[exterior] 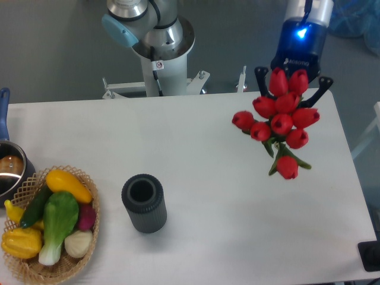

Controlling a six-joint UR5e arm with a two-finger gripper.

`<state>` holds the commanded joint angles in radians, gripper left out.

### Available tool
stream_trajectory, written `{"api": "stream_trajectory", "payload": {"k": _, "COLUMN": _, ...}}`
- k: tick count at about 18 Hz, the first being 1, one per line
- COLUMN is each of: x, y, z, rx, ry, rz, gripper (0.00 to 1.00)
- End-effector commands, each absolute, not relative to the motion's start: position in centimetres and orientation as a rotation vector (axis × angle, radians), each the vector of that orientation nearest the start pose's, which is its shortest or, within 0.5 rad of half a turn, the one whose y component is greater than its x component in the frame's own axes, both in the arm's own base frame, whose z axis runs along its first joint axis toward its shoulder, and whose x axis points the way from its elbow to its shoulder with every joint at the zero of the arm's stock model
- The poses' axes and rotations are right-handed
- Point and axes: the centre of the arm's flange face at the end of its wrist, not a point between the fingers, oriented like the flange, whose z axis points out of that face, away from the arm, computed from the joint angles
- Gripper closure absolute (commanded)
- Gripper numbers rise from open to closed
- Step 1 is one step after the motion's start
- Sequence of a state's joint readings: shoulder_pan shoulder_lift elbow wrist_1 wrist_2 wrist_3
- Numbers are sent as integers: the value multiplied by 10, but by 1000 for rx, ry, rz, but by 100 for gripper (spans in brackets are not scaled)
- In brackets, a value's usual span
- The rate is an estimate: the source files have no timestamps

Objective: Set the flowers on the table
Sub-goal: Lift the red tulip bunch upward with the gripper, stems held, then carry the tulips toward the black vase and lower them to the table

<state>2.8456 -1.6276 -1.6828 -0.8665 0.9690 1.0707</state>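
The flowers (280, 123), a bunch of red tulips with green leaves, hang over the right rear part of the white table (208, 136). I see the blooms almost end-on, and they hide only part of the stems. My gripper (291, 89) comes in from the back right under its blue-lit wrist. Its black fingers (260, 76) stand on either side of the top of the bunch. The fingertips are hidden behind the blooms. The bunch stays upright in the air, so the gripper looks shut on it.
A dark ribbed vase (143, 203) stands open-mouthed at the front centre-left. A wicker basket (50, 228) of vegetables sits at the front left corner, with a pot (9, 169) behind it. The arm's base (160, 47) is behind the table's back edge.
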Motion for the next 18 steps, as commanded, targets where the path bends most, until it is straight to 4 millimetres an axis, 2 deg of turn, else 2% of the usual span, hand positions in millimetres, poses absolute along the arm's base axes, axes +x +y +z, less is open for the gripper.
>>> {"api": "stream_trajectory", "payload": {"k": 6, "x": -465, "y": 331, "z": 477, "rx": -2588, "ry": -89, "rz": 360, "gripper": 66}}
{"api": "stream_trajectory", "payload": {"k": 9, "x": -468, "y": 328, "z": 446, "rx": -2752, "ry": -66, "rz": 381, "gripper": 66}}
{"api": "stream_trajectory", "payload": {"k": 11, "x": -463, "y": 340, "z": 424, "rx": -2844, "ry": 63, "rz": 392, "gripper": 66}}
{"api": "stream_trajectory", "payload": {"k": 13, "x": -470, "y": 346, "z": 403, "rx": -2900, "ry": 124, "rz": 377, "gripper": 66}}
{"api": "stream_trajectory", "payload": {"k": 16, "x": -471, "y": 360, "z": 384, "rx": -2934, "ry": 160, "rz": 347, "gripper": 66}}
{"api": "stream_trajectory", "payload": {"k": 18, "x": -464, "y": 376, "z": 373, "rx": -2943, "ry": 206, "rz": 326, "gripper": 66}}
